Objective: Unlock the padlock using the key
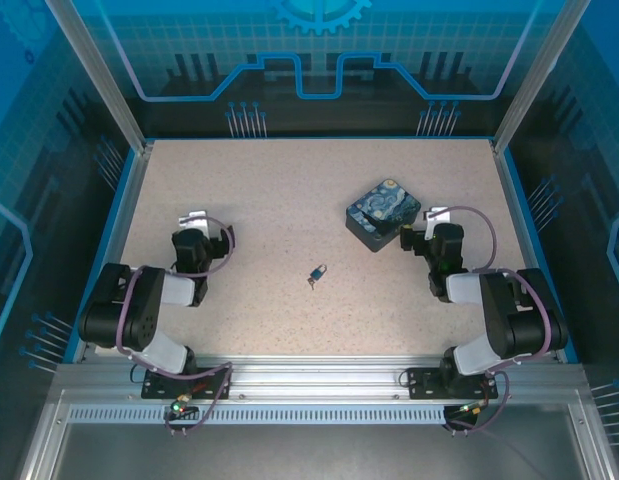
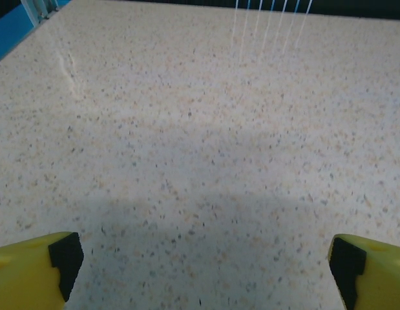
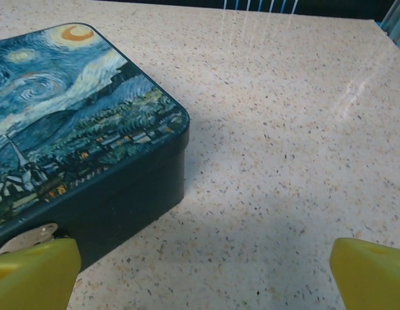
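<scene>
1. Top external view, padlock: tiny, with a blue body and a thin silvery shackle. It lies on the table near the middle, a little toward the near edge, between the two arms and well apart from both.
2. Key: a tiny dark-looking sliver just beside the padlock, on its near-left side. It is too small to tell whether it touches the lock or sits in it.
3. Left gripper: jaws spread wide with nothing between them. Its yellow fingers with black pads sit over bare surface on the left part of the table.
4. Right gripper: jaws spread wide and holding nothing. One yellow finger is just beside the near corner of the box.
5. Table: speckled beige top with blue edging. The far side shows glossy reflections.
6. Enclosure: blue translucent panels with circuit-style lines and a gear graphic, held by aluminium posts. An aluminium rail at the near edge carries both arm bases.
7. Box: dark, with rounded corners and a lid printed with a swirling blue-and-yellow night sky. It stands right of centre, close to the right gripper. The lid is shut, so the contents cannot be told.
</scene>
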{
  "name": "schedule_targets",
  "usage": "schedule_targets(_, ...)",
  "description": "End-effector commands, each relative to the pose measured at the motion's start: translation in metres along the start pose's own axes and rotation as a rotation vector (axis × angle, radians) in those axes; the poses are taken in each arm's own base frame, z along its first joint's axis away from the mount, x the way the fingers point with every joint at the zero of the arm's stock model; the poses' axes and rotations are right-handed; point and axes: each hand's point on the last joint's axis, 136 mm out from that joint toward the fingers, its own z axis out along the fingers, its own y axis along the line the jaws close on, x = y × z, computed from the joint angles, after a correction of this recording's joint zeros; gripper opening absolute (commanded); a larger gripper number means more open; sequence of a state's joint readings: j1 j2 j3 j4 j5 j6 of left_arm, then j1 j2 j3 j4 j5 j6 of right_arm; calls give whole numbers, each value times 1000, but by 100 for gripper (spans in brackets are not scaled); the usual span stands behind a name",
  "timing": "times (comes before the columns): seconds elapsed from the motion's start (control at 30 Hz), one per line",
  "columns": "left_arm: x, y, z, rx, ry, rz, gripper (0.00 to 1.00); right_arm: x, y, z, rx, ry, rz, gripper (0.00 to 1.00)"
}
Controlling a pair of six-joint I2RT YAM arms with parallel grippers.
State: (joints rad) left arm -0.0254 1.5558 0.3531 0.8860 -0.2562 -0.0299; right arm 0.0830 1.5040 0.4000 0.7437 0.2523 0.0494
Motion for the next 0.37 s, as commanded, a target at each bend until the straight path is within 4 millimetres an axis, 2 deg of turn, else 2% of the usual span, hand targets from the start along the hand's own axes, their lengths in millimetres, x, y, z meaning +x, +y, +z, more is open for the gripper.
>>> schedule_targets(0.0, -21, -9, 1, 58, -63, -13, 99, -19, 6, 1, -23, -59, -18, 100)
schedule_targets(0.17, -21, -9, 1, 57, -62, -14, 99, -17, 12, 2, -103, -49, -14, 100)
schedule_targets(0.33, -21, -9, 1, 57, -63, -14, 99, -18, 13, 1, -100, -53, -20, 100)
